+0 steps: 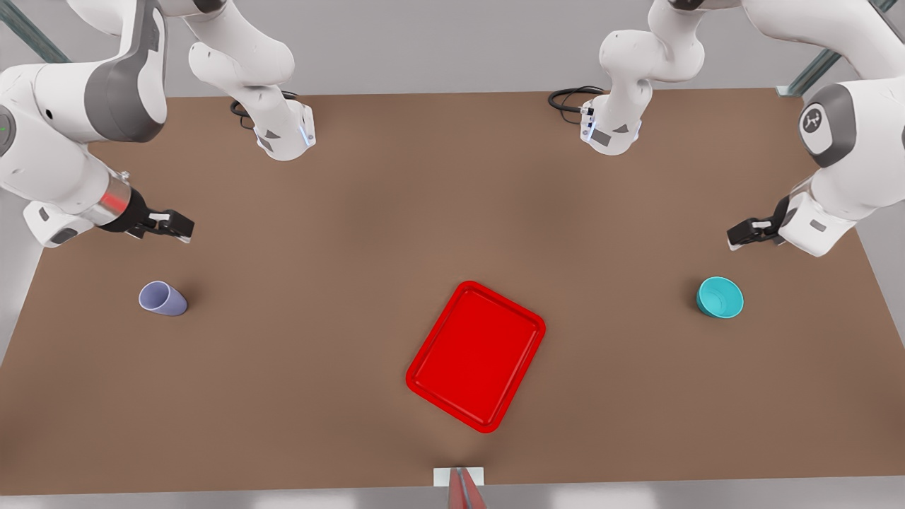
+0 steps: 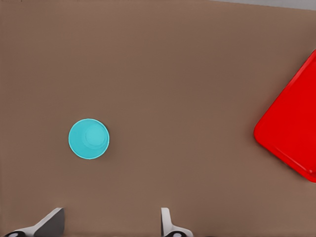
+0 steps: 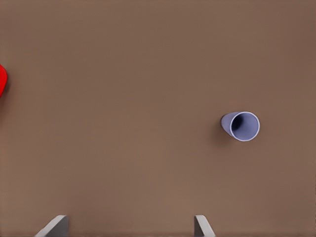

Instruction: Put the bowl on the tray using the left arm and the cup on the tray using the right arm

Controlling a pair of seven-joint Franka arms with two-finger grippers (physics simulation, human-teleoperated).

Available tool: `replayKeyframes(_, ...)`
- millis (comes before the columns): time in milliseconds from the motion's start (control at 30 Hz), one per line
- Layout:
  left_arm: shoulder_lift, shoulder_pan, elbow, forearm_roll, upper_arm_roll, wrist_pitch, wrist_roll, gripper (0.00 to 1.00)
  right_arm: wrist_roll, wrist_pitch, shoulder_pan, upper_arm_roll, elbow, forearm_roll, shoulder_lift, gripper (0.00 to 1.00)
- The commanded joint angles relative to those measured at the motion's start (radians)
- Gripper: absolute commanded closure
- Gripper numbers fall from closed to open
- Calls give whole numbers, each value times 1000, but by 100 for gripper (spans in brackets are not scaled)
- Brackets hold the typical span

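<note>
The teal bowl (image 1: 720, 297) stands upright on the brown table at the front view's right; the left wrist view sees it from above as the bowl (image 2: 89, 138). My left gripper (image 1: 737, 235) hovers above and behind it, open, with nothing between its fingers (image 2: 52, 223). At the front view's left stands the lavender cup (image 1: 162, 297), upright, also seen as the cup (image 3: 241, 126). Above it hangs my right gripper (image 1: 178, 226), open and holding nothing. The red tray (image 1: 476, 355) lies bare near the table's front middle, turned at an angle.
Both arm bases (image 1: 286, 134) stand at the table's far edge with black cables beside them. A small white and red marker (image 1: 459, 481) sits at the front edge. Bare tabletop (image 1: 318, 283) separates the tray from each object.
</note>
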Motion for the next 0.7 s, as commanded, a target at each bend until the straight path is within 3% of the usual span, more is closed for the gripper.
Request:
replayKeyframes(0, 0, 1, 0, 9, 0, 0, 0, 0, 1, 0, -1, 0, 5, 1, 3, 0)
replayKeyframes(100, 15, 8, 0, 7, 0, 0, 8, 0, 0, 0, 2, 2, 5, -2, 9, 0)
replayKeyframes(167, 144, 175, -2, -85, 2, 80, 260, 0, -2, 3, -12, 2, 5, -1, 21, 0)
replayKeyframes(200, 204, 248, -46, -172, 2, 185, 411, 0, 17, 5, -21, 0, 18, -2, 52, 0)
replayKeyframes(233, 204, 265, -236, -243, 2, 373, 526, 0, 17, 9, -47, 0, 63, -5, 110, 0)
replayKeyframes(300, 231, 272, -339, -273, 2, 523, 627, 0, 1, 75, -55, 0, 64, -5, 144, 0)
replayKeyframes(467, 340, 334, -347, -375, 2, 594, 830, 0, 3, 192, -68, 0, 58, -13, 264, 0)
replayKeyframes(667, 423, 381, -345, -410, 3, 629, 919, 0, 0, 232, -53, 5, 52, -16, 290, 0)
